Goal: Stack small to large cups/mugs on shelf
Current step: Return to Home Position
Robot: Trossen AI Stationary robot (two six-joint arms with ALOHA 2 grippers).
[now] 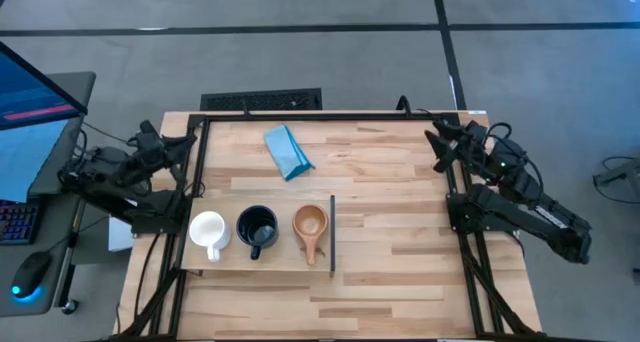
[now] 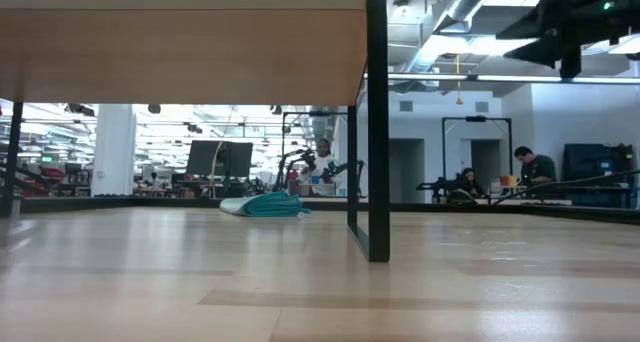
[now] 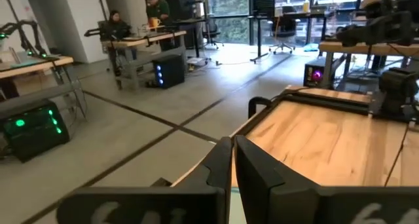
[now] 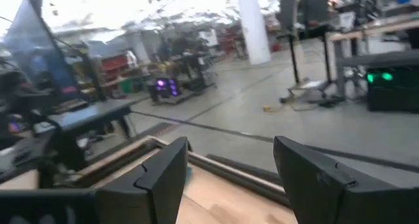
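A white mug (image 1: pixel 208 231), a black mug (image 1: pixel 257 229) and a tan wooden cup (image 1: pixel 309 225) stand side by side, each on its base, on the pale shelf board (image 1: pixel 270 260), which has a dark strip (image 1: pixel 332 232) along its right edge. In the low view the shelf (image 2: pixel 180 54) shows as a raised board on a dark post. My left gripper (image 1: pixel 190 140) is shut and empty at the table's far left corner; its fingers show in the left wrist view (image 3: pixel 234 165). My right gripper (image 1: pixel 436 140) is open and empty at the far right corner, as its wrist view (image 4: pixel 229 178) shows.
A folded blue cloth (image 1: pixel 288 152) lies on the tabletop toward the far edge, also in the low view (image 2: pixel 264 205). A dark metal frame (image 1: pixel 300 114) borders the table. People sit at desks in the room behind. Bare tabletop (image 1: pixel 400 222) lies right of the shelf.
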